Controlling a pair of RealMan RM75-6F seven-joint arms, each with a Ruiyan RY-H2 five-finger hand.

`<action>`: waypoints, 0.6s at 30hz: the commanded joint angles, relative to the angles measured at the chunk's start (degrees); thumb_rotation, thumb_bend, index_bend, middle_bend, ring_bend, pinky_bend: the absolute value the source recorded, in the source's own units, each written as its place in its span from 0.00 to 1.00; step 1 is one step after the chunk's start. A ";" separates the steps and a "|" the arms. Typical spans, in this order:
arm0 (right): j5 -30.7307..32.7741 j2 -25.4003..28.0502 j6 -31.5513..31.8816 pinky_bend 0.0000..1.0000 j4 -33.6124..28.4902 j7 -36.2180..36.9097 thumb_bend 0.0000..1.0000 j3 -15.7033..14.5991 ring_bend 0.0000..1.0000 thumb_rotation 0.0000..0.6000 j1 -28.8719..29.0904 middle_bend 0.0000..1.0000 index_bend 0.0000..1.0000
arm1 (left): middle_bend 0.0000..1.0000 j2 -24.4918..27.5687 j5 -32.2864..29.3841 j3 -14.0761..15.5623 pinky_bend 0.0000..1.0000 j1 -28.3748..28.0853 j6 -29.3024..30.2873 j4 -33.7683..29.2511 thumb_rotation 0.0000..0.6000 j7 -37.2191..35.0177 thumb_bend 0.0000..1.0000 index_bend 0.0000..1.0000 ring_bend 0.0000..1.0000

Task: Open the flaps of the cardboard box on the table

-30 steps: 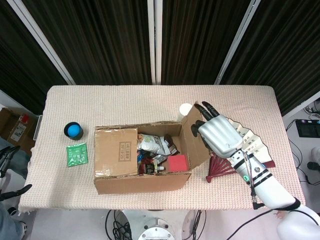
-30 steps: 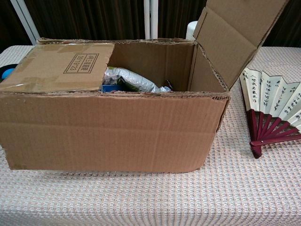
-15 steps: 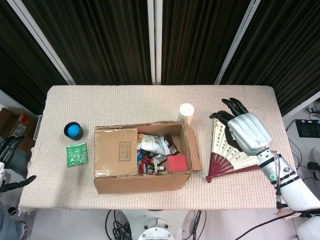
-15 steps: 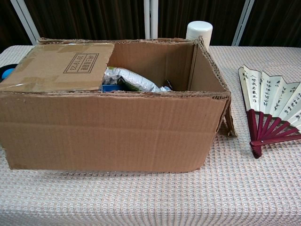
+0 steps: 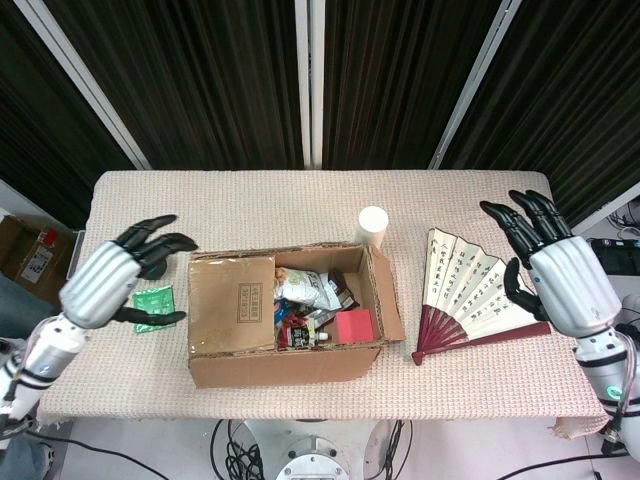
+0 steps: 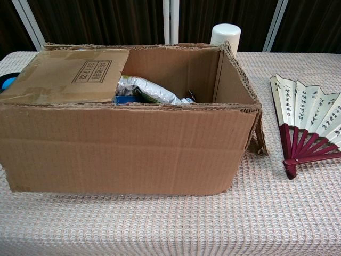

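Observation:
The cardboard box stands mid-table. Its left flap lies flat over the left half of the opening. Its right flap hangs down outside the right wall. Packets fill the uncovered part. My left hand hovers left of the box, fingers spread and pointing toward the left flap, holding nothing. My right hand is raised at the table's right edge beyond the fan, fingers apart and empty. Neither hand appears in the chest view.
A paper fan lies spread right of the box. A white cylinder stands behind the box's right corner. A green packet lies under my left hand. A blue ball's holder peeks at the left edge.
My left hand has come into view and moved over the table toward the box's left flap. My right hand pulled further right, off the fan. The right flap stays folded down.

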 commanded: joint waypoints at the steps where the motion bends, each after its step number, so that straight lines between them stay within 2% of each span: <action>1: -3.38 2.56 3.43 0.00 0.10 3.53 0.81 -1.31 0.00 1.00 -3.79 0.13 0.00 | 0.31 -7.29 -0.05 -2.17 0.16 -8.47 -8.43 1.78 0.46 3.27 0.00 0.43 0.06; 2: -4.03 3.05 4.12 0.00 0.31 4.48 0.82 -1.60 0.00 1.00 -4.62 0.13 0.00 | 0.32 -8.11 -1.03 -2.23 0.15 -9.65 -10.23 1.81 0.40 3.35 0.00 0.44 0.05; 4: -5.19 4.00 5.41 0.00 1.05 6.27 0.83 -2.20 0.00 1.00 -6.33 0.13 0.00 | 0.31 -9.26 -4.13 -2.54 0.15 -12.21 -14.60 1.42 0.21 3.19 0.00 0.44 0.05; 6: -5.94 4.42 6.33 0.00 1.69 7.44 0.84 -2.54 0.00 1.00 -7.50 0.13 0.00 | 0.29 -9.60 -6.26 -2.61 0.14 -13.89 -17.76 1.30 0.09 4.27 0.00 0.42 0.05; 8: -6.55 4.53 7.40 0.00 2.60 8.81 0.84 -2.84 0.00 1.00 -8.71 0.13 0.00 | 0.27 -10.14 -7.37 -2.16 0.14 -15.58 -20.74 1.46 0.03 5.98 0.00 0.38 0.05; 12: -7.02 4.10 8.33 0.00 4.18 10.64 0.84 -2.93 0.00 1.00 -9.99 0.13 0.00 | 0.27 -11.78 -7.24 -0.67 0.14 -16.87 -22.24 2.56 0.02 7.58 0.00 0.34 0.05; 18: -6.76 3.10 7.46 0.00 5.91 12.74 0.83 -2.78 0.00 1.00 -10.65 0.13 0.00 | 0.28 -12.87 -7.22 2.34 0.14 -17.49 -23.88 4.71 0.02 8.37 0.00 0.34 0.05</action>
